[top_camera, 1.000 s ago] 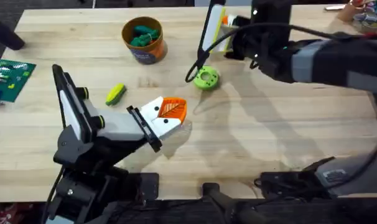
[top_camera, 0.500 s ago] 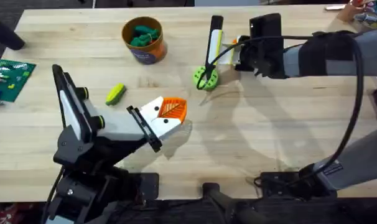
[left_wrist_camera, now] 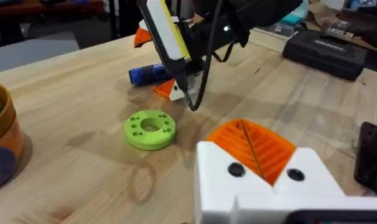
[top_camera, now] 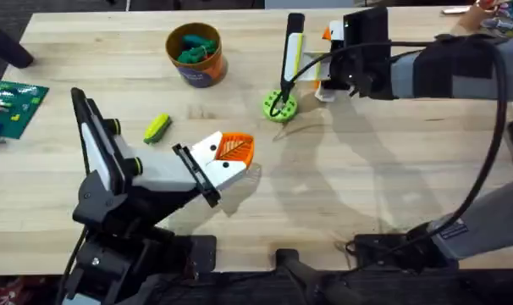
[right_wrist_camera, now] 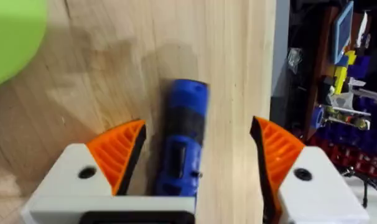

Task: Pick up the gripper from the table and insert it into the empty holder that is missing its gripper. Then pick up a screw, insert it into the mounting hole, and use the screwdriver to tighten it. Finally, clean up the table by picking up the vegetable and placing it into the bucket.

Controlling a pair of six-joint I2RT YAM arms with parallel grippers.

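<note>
Wooden desk (top_camera: pixel 341 178) carries the work: the right hand (right_wrist_camera: pixel 198 155) has swung back over the screwdriver (right_wrist_camera: pixel 183 134), fingers spread wide and empty, the tool lying between them, so grasping looks next.

Wooden table (top_camera: pixel 366 186): bucket (top_camera: pixel 195 52), vegetable (top_camera: pixel 157 128), screwdriver (right_wrist_camera: pixel 182 140).
</note>
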